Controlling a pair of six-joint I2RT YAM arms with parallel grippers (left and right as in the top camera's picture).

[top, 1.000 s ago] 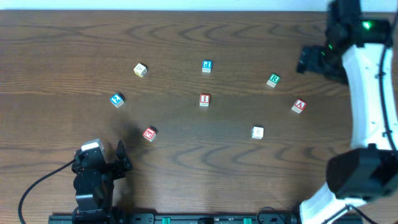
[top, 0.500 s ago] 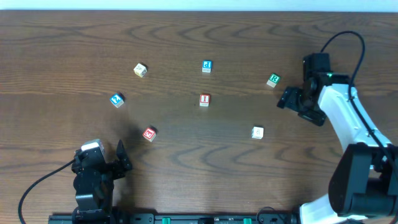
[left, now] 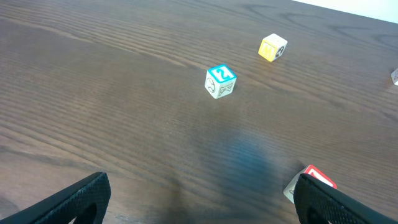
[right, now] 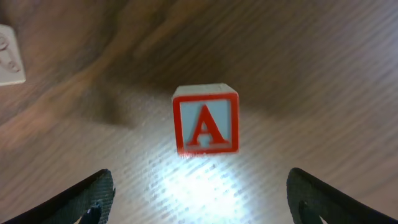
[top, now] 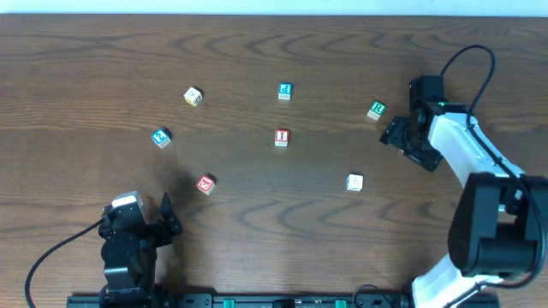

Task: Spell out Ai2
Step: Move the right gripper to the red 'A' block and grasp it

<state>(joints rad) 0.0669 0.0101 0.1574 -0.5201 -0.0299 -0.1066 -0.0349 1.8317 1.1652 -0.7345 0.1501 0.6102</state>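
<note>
The red A block (right: 205, 120) lies on the table just ahead of my open right gripper (right: 202, 208), between its two fingers and not touched. In the overhead view the right gripper (top: 404, 137) covers it. The red I block (top: 282, 137) sits mid-table. The blue 2 block (top: 160, 137) lies at the left and also shows in the left wrist view (left: 220, 81). My left gripper (top: 167, 218) is open and empty near the front left; in its own wrist view (left: 199, 202) the jaws stand wide apart.
A yellowish block (top: 193, 96), a blue P block (top: 285, 90), a green R block (top: 377, 109), a red block (top: 205, 183) and a white block (top: 354, 181) lie scattered. The red block (left: 311, 182) is next to my left gripper's right finger.
My right arm has swung in from the far right corner and come down over the A block, which it now covers in the overhead view. The left arm and the blocks have not moved.
</note>
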